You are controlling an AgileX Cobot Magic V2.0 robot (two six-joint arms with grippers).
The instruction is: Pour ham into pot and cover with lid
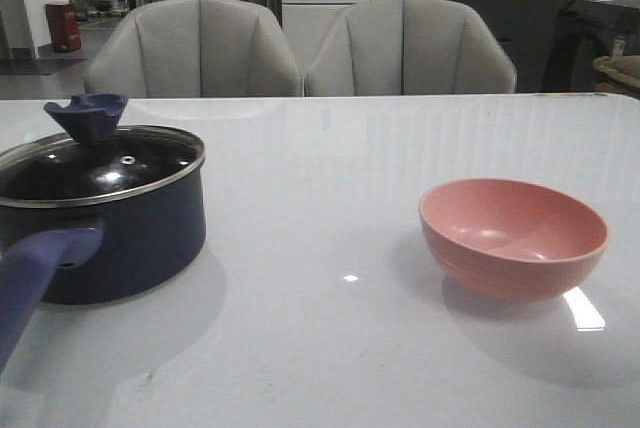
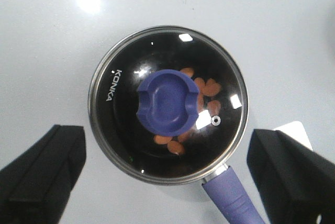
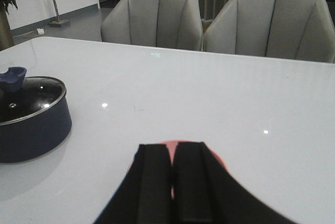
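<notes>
Round clear glass lid (image 2: 167,103) with blue knob sits on dark blue pot (image 1: 110,238), desk's 9 o'clock side. Orange ham bits (image 2: 207,88) inside. Left gripper (image 2: 167,171) jaws wide open above; right gripper (image 3: 172,182) jaws closed, empty. Glass breaks easy, slippery; hold knob.

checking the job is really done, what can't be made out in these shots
- Ham count: left wrist view, the lid knob covers some slices.
- Pot handle end: cut by the frame edge in the front and left wrist views.
- Pink bowl: right wrist view, mostly hidden behind the right claw.
</notes>
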